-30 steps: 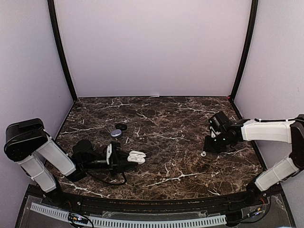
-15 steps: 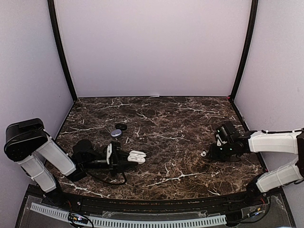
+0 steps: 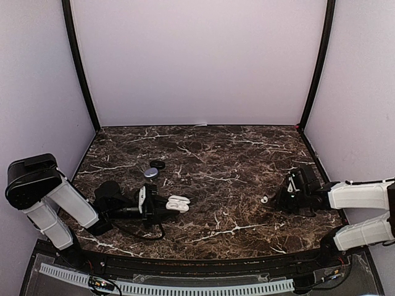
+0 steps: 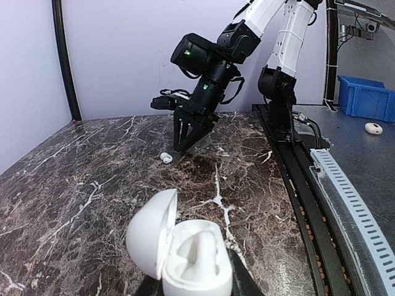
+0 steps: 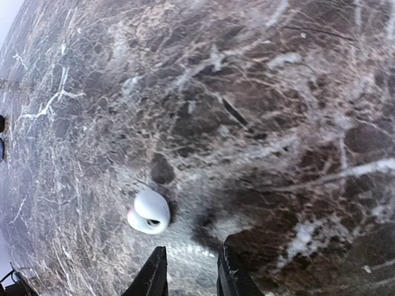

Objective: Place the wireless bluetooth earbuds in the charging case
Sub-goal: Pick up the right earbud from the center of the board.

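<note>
Right gripper (image 5: 190, 271) narrowly apart, empty: tiny glossy white earbud (image 5: 149, 211) sits off-gap, could skitter on closing; left gripper (image 4: 188, 287) clamps open white oval case (image 4: 185, 259).

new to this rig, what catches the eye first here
The open white charging case stands out most, gripped in the left end effector at the near left of the dark marble table. Across from it, a lone white earbud lies on the marble just beside the right end effector, whose jaws stand apart and empty.

The marble table (image 3: 210, 154) carries a white earbud (image 3: 264, 200) (right side), a black ring (image 3: 158, 164) and a grey disc (image 3: 151, 173).
</note>
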Motion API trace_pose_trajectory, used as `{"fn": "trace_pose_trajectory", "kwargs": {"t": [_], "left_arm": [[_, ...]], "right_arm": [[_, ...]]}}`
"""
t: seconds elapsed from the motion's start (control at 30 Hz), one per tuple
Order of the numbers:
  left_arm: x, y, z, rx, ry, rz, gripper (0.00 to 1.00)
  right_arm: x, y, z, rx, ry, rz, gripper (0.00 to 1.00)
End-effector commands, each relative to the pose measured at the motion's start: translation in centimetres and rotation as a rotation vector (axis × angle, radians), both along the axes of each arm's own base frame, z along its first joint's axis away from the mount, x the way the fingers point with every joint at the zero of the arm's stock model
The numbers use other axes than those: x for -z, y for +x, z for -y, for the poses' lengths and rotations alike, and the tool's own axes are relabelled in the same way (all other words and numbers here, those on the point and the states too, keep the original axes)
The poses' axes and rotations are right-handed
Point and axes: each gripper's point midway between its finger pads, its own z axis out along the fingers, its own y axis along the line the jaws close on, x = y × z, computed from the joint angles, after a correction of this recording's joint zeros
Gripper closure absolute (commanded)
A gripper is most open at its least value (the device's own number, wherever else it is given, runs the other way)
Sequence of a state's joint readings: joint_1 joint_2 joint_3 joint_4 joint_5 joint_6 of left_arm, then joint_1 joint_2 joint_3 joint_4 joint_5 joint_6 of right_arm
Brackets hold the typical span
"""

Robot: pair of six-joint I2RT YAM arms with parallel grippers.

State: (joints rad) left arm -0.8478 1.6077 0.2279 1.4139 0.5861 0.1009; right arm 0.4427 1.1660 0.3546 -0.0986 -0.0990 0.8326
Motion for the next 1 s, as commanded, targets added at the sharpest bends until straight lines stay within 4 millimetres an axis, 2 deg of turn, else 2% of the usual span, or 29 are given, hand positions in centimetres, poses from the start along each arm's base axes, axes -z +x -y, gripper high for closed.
{"fn": "trace_pose_trajectory", "kwargs": {"t": [0.0, 0.47, 0.97], "left_arm": [[-1.6, 0.1, 0.2, 0.008, -0.037, 0.037, 0.86], [-1.5, 0.2, 0.2, 0.004, -0.033, 0.038, 0.86], [-1.4, 0.3, 0.2, -0.001, -0.025, 0.037, 0.86]], "right_arm": [[0.2, 0.5, -0.7, -0.001, 0.045, -0.005, 0.73], [1.1, 1.1, -0.6, 0.002, 0.052, -0.039, 0.74], [1.1, 1.6, -0.8, -0.019, 0.028, -0.057, 0.79]]}}
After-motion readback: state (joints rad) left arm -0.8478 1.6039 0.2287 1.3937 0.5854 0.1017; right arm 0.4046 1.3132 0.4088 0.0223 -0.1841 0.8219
